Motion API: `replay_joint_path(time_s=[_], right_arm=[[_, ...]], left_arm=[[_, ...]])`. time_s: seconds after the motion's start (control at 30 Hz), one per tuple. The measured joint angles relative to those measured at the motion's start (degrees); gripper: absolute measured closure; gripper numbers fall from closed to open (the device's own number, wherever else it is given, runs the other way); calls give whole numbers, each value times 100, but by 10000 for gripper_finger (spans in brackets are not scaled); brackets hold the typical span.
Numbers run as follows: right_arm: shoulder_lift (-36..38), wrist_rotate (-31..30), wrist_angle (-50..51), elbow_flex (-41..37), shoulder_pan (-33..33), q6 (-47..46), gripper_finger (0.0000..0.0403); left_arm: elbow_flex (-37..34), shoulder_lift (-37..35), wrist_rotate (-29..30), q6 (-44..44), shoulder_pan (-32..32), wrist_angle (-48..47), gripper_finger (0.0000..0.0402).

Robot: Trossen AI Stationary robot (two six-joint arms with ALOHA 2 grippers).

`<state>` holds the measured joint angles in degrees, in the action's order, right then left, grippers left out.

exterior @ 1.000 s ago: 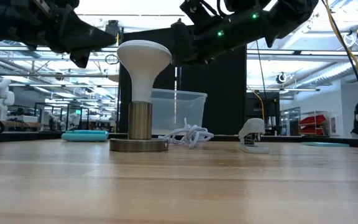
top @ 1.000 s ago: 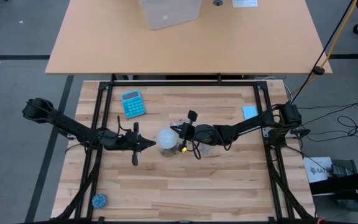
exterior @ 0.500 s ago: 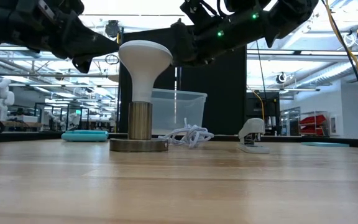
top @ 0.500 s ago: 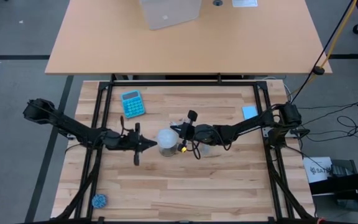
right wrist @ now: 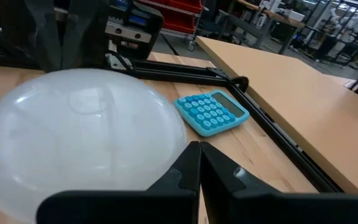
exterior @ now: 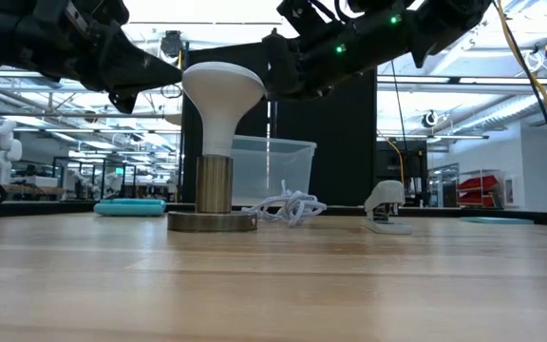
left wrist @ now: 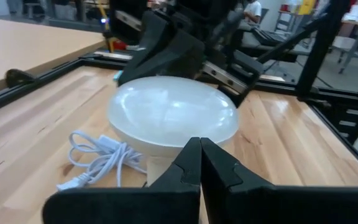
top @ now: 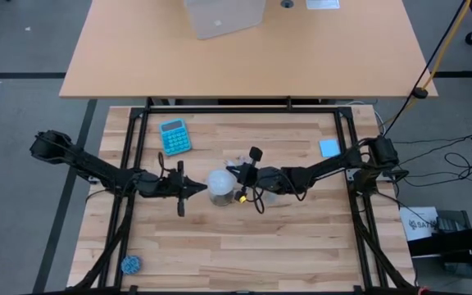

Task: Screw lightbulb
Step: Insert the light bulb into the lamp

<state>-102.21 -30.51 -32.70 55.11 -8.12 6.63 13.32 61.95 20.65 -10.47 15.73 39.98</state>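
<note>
The white lightbulb (top: 220, 182) stands upright, dome up, with its base in the metal socket (exterior: 214, 185) on a round disc (exterior: 212, 221) at mid-table. My left gripper (top: 196, 189) is shut and level, just left of the dome (left wrist: 173, 115), with no clear gap in the high view. My right gripper (top: 235, 173) is shut and level at the dome's right edge (right wrist: 166, 124). In the low view both grippers flank the dome (exterior: 221, 81) at its height. My right gripper's shut fingertips (exterior: 270, 78) stand level at the right rim of the bulb's dome (exterior: 257, 84), coming from the table's right. I cannot tell whether they touch it. My left gripper touches nothing.
A blue calculator (top: 175, 137) lies far left of the bulb. The socket's white cord (exterior: 288, 205) is bunched behind the bulb. A small white object (exterior: 386, 204) and a light blue pad (top: 329, 147) lie to the right. A blue ball (top: 130, 264) sits at the near left corner.
My left gripper has hardly moved, still shut. The bulb and my right gripper have kept still.
</note>
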Motion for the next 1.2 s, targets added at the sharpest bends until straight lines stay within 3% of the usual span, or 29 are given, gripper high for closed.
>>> replay_joint_path(time_s=[0.47, 0.63, 0.83, 1.07, 1.2], right_arm=[[15, -564, 246, 0, -336, -149, 403], [-31, -60, 328, 1, -506, -151, 403], [-11, -626, 348, 10, -640, -158, 403], [-17, -784, 500, 4, -637, -250, 403], [-17, -810, 484, 4, -633, -297, 403]], left_arm=[[-4, -2, 707, -496, -161, -322, 401], [-15, 33, 1325, -691, -187, -681, 401], [-4, 17, 1396, -709, -180, -599, 401], [-4, -96, 1461, -626, -167, -585, 401], [-4, -503, 1751, -239, 11, -566, 401]])
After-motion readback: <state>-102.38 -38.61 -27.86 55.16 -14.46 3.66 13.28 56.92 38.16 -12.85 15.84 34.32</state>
